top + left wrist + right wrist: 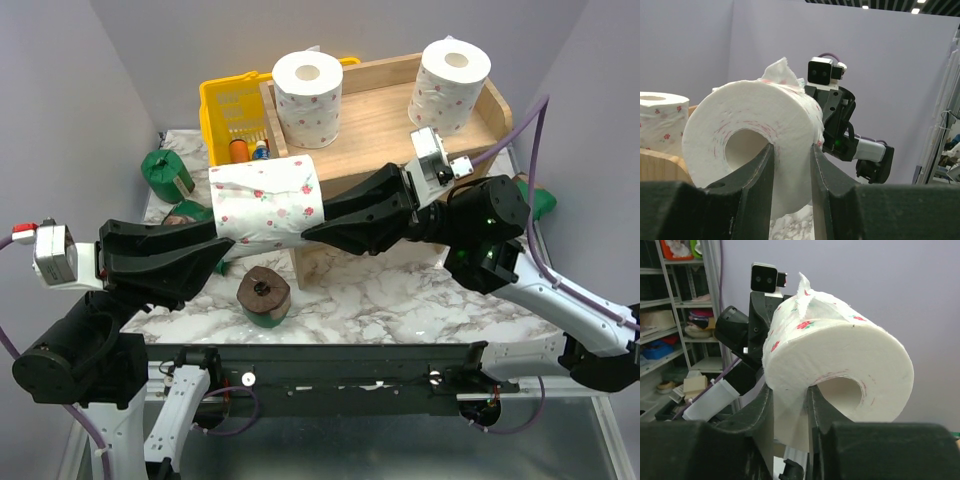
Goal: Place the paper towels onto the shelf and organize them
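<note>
A white paper towel roll (268, 203) with pink-red dots hangs lying on its side above the table, in front of the wooden shelf (375, 125). My left gripper (216, 236) is shut on its left end. In the left wrist view one finger sits inside the core and the other outside, pinching the roll's (747, 145) wall. My right gripper (314, 229) is shut on the right end the same way, seen on the roll (850, 365) in the right wrist view. Two more dotted rolls (307, 98) (450, 85) stand upright on the shelf's top.
A yellow basket (228, 105) with small bottles stands left of the shelf. Green-wrapped rolls lie on the marble table: one at back left (166, 172), one with a brown end near the front (264, 296). A green thing (541, 203) peeks out behind the right arm.
</note>
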Robot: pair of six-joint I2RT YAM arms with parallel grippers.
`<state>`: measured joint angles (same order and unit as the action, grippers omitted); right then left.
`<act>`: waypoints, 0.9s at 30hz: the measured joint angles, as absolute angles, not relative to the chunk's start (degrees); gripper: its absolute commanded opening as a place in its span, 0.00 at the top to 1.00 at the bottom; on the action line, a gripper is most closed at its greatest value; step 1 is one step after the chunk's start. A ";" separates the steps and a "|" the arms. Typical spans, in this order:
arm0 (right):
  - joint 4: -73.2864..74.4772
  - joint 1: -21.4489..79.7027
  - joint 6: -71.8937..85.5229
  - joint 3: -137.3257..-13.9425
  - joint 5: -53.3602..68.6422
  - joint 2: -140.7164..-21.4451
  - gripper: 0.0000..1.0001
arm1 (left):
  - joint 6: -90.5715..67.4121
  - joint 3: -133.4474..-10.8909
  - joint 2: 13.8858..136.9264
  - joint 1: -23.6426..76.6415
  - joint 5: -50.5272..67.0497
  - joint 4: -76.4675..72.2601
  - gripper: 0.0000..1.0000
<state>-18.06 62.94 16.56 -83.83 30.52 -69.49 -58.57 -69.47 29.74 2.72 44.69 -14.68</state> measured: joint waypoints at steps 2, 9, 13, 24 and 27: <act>-17.93 62.94 16.03 -83.81 30.52 -69.21 0.80 | -58.13 -69.45 29.74 2.72 44.71 -14.55 0.30; -5.04 63.37 5.28 -85.14 25.02 -65.30 0.80 | -52.75 -69.69 29.74 2.68 41.91 -6.76 0.01; 10.74 63.42 -5.17 -92.64 15.20 -62.11 0.79 | -48.77 -70.06 29.74 2.70 38.33 -0.95 0.01; 40.60 63.40 -29.41 -114.02 -14.17 -61.60 0.74 | -34.68 -71.37 32.53 2.68 18.76 23.18 0.01; 44.73 63.40 -34.28 -115.59 -17.82 -63.37 0.73 | -32.16 -68.79 34.09 2.70 14.76 26.33 0.01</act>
